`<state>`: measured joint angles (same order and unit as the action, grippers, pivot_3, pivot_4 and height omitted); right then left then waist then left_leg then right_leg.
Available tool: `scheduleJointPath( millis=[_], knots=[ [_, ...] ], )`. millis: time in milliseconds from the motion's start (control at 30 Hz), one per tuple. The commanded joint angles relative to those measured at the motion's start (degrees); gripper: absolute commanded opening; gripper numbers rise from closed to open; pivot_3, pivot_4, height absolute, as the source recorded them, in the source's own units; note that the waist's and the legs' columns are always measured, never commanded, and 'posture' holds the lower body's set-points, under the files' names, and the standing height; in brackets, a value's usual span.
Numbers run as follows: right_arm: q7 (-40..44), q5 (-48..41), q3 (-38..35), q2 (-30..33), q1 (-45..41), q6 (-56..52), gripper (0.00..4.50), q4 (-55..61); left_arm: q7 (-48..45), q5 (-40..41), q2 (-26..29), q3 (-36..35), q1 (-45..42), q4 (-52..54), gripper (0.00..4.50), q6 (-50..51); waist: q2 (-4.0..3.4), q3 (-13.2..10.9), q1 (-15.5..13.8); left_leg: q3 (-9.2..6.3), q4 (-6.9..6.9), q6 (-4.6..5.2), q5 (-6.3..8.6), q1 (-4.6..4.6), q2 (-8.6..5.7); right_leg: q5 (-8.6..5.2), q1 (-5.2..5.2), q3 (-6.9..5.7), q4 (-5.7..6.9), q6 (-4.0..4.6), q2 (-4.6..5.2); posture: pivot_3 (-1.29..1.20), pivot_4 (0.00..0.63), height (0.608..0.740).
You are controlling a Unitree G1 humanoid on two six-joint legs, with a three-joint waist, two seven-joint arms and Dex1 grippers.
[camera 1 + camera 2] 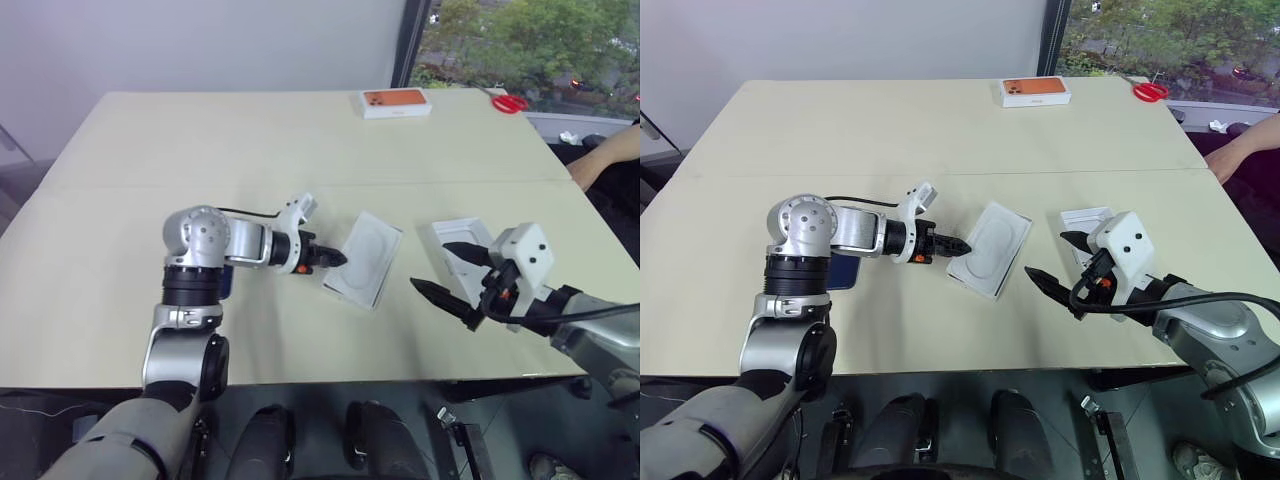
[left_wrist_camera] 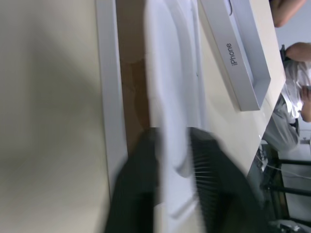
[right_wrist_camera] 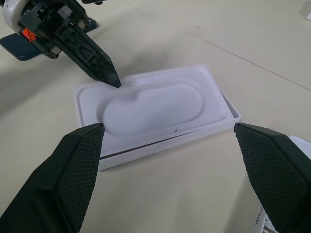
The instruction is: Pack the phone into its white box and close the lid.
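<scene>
On the table, left fingers (image 2: 214,179) straddling the white insert (image 3: 155,104) edge, right fingers (image 3: 82,170) wide apart, empty.

Both head views look forward and down from above over the pale beige bench (image 1: 150,150). Each wrist view looks along its own hand from close range; all share the shallow white cardboard tray (image 3: 146,104) at mid-bench.
</scene>
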<state>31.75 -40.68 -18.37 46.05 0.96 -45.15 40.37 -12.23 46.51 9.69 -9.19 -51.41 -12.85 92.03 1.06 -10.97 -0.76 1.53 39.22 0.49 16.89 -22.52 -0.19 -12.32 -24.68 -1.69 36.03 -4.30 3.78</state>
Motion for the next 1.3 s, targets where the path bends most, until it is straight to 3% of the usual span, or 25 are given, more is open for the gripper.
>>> scheduleJointPath(
  millis=[33, 67, 333, 467, 667, 800, 967, 1300],
  knots=[
    [-0.16, -0.25, -0.08, -0.24, -0.88, 1.08, 4.50, 2.16, -0.36, 2.25, 0.67, 0.15, -0.08, 1.43, 2.90, 0.47, 0.00, 0.00, 0.01, 0.00, 0.00, 0.00, 0.00, 0.00, 0.00, 0.00, 0.00, 0.00, 0.00, 0.00, 0.00, 0.00, 0.150, 0.740],
    [-0.32, -0.32, 0.17, -0.31, -1.13, 0.96, 4.50, 2.24, -0.73, 2.96, 1.27, -0.12, -0.04, 1.68, 3.35, 0.47, 0.00, 0.00, 0.03, 0.00, 0.00, 0.00, 0.00, 0.00, 0.00, 0.00, 0.00, 0.00, 0.00, 0.00, 0.00, 0.00, 0.150, 0.740],
    [-3.99, 1.89, 6.18, -1.34, -6.79, -0.37, 4.50, 1.36, -5.01, 4.81, 6.41, -5.10, -0.14, 6.28, 3.35, -1.24, 0.00, 0.00, 0.11, 0.00, 0.00, -0.01, -0.01, 0.01, 0.02, 0.00, 0.00, 0.00, 0.01, 0.01, -0.02, 0.00, 0.150, 0.740],
    [-6.83, 3.23, 11.55, -3.18, -12.53, -3.31, 3.18, -1.10, -14.43, -1.59, 12.98, -2.60, 5.78, 14.96, 3.38, -22.73, -0.01, 0.00, 0.40, 0.01, -0.03, -0.07, -0.04, 0.02, 0.02, 0.00, -0.01, 0.02, -0.01, 0.03, 0.00, 0.00, 0.150, 0.740],
    [-13.35, 8.61, 21.58, -8.35, -23.46, -11.62, 0.05, -7.96, -34.89, -12.90, 25.29, 7.13, 18.00, 20.68, 3.38, -48.66, -0.04, 0.01, 0.20, 0.05, -0.11, -0.29, -0.16, 0.03, 0.05, -0.12, -0.07, 0.11, -0.02, 0.34, 0.04, 0.00, 0.150, 0.740],
    [-18.00, 15.59, 28.56, -12.58, -30.54, -15.83, 0.05, -15.75, -47.17, -16.93, 30.95, 10.20, 26.86, 22.89, 3.38, -61.94, -0.05, 0.02, 0.08, 0.08, -0.10, -0.28, -0.16, -0.15, -0.07, -0.16, -0.18, 0.03, -0.06, 0.43, 0.42, 0.00, 0.150, 0.740],
    [-20.00, 20.77, 31.21, -16.50, -34.71, -17.29, 0.05, -24.54, -54.77, -17.28, 33.51, 9.73, 32.86, 23.02, 3.38, -68.84, -0.05, 0.02, 0.14, 0.10, -0.02, -0.23, -0.15, -0.62, -0.13, -0.12, -0.58, -0.03, -0.09, 0.44, 0.54, 0.00, 0.150, 0.740],
    [-22.34, 28.06, 30.48, -23.15, -38.66, -14.13, 0.05, -36.71, -53.96, -16.13, 32.56, 8.60, 34.49, 24.43, 3.38, -67.67, -0.05, 0.02, 0.69, 0.06, 0.01, -0.19, -0.15, -0.69, -0.10, 0.04, -0.68, -0.13, 0.06, 0.15, 0.23, 0.00, 0.150, 0.740]
  ],
)
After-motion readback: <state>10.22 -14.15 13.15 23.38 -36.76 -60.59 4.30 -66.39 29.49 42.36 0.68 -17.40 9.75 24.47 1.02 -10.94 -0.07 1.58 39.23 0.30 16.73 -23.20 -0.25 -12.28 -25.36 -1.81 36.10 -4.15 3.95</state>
